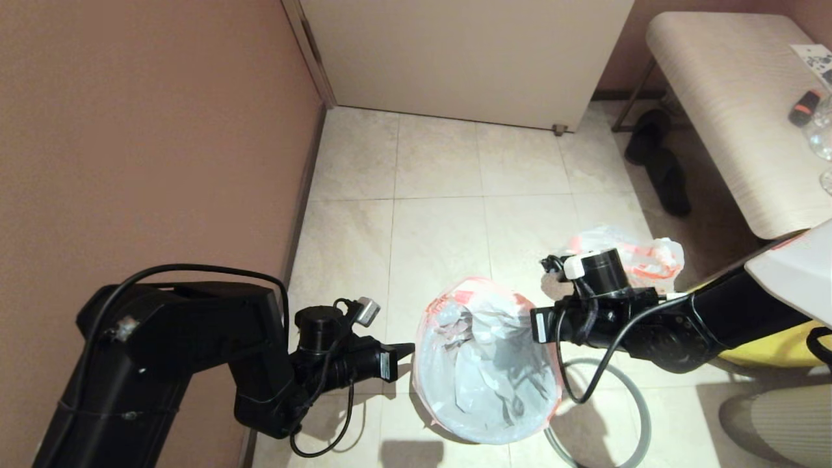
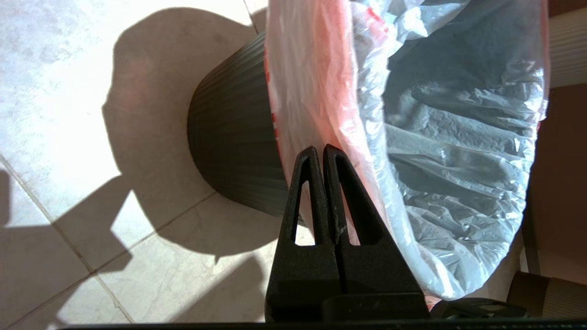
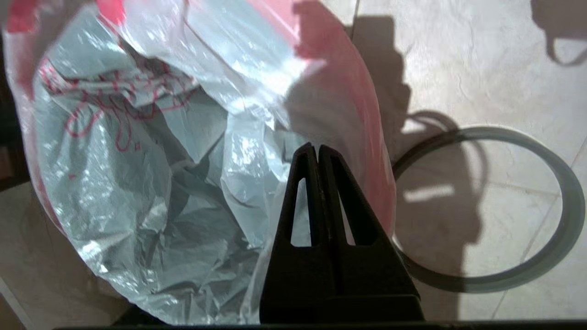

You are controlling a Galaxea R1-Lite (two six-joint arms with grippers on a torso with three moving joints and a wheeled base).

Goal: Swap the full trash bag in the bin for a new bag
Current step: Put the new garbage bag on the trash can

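Your new bag (image 1: 484,364) is already down inside the bin (image 2: 234,146), its orange-pink band folded out over the mouth — that keeps it open for the hoop. At the bin's left side, the left gripper (image 2: 319,149) has its jaws pressed together on the band. Opposite, the right gripper (image 3: 315,147) is closed at the bag's edge. The grey hoop rim (image 3: 566,238) lies just right of the bin; the full trash bag (image 1: 640,257) sits beyond it.

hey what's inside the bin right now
Only the new bag, lining the bin, its pink-banded mouth folded over the rim. The bag's crumpled folds hide the bin's bottom. The full trash bag lies on the floor behind.
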